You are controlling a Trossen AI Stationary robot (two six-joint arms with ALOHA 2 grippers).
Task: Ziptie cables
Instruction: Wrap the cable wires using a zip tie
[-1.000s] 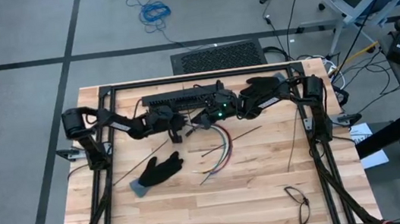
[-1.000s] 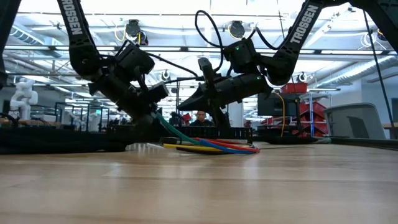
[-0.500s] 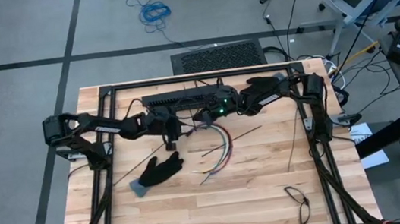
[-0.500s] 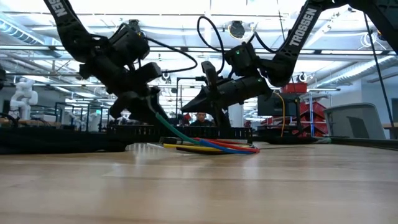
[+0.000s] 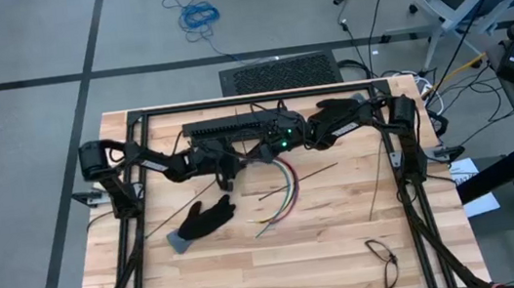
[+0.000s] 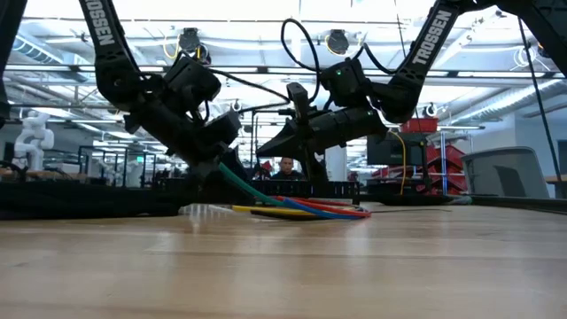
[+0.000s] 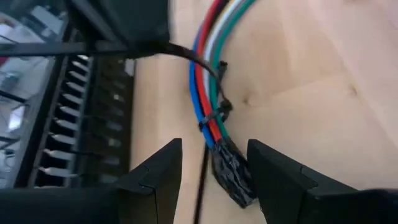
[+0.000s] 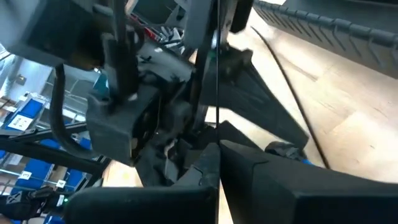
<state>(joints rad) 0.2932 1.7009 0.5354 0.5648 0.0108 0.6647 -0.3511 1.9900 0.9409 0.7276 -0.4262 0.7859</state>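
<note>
From above, the bundle of thin coloured cables (image 5: 284, 182) lies mid-table, curving toward the near side. The left gripper (image 5: 224, 173) and the right gripper (image 5: 260, 154) meet at its far end. The left wrist view shows the left claw's fingers (image 7: 160, 177) spread beside the taped cable end — gripping nothing. The right wrist view shows the right claw closed.

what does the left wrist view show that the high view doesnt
Only the left wrist view shows that a thin black tie already circles the cables, that their taped end lies between the left gripper's open fingers untouched, and the blue, red, white and green strands.

Only the high view shows the whole table, the black glove, the eyeglasses, and the shut right gripper meeting the left above the bundle.

Both show the cables and the black slotted bar.
</note>
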